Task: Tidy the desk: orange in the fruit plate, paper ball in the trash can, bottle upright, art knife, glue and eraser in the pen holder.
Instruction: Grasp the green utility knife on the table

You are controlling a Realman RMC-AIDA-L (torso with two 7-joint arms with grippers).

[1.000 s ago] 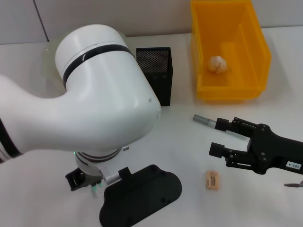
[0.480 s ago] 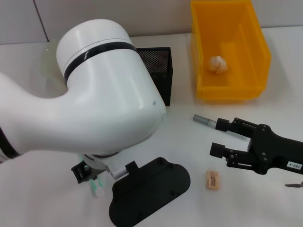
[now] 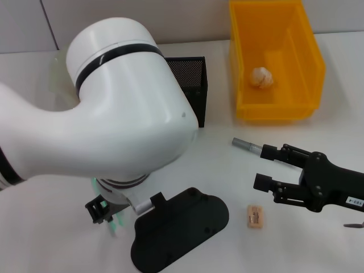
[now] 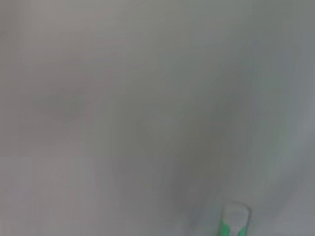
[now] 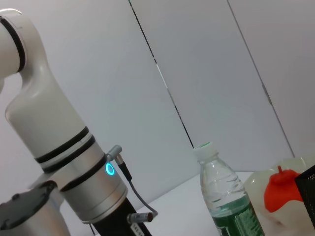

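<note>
One eraser (image 3: 255,216) lies flat on the white worktop (image 3: 227,170). Its face carries dark print, too small for you to read. It sits apart from everything, just in front of the right gripper (image 3: 263,166), whose jaws are released and spread wide, hovering well up with nothing between them. A small white label with dark characters shows on that gripper's body; you cannot read it either.

Count one of each: one paper ball (image 3: 261,77) resting inside the yellow trash can (image 3: 301,54) at the far right, and one black mesh pen holder (image 3: 193,74) left of the can, with a bare strip of worktop between them. In the right wrist view, one bottle (image 5: 222,196) stands upright with its cap on, its dark green label bearing pale print you cannot make out. Beside it, one orange (image 5: 278,191) sits in the pale fruit plate (image 5: 256,184).

Bare worktop runs from the eraser across to the pen holder.

Your left arm fills the near left of the head view. Its left gripper (image 3: 104,210) is low over the worktop near the front edge, with a green-and-white thing (image 3: 116,223) at its tip. Whether those jaws are clenched on it you cannot tell.
</note>
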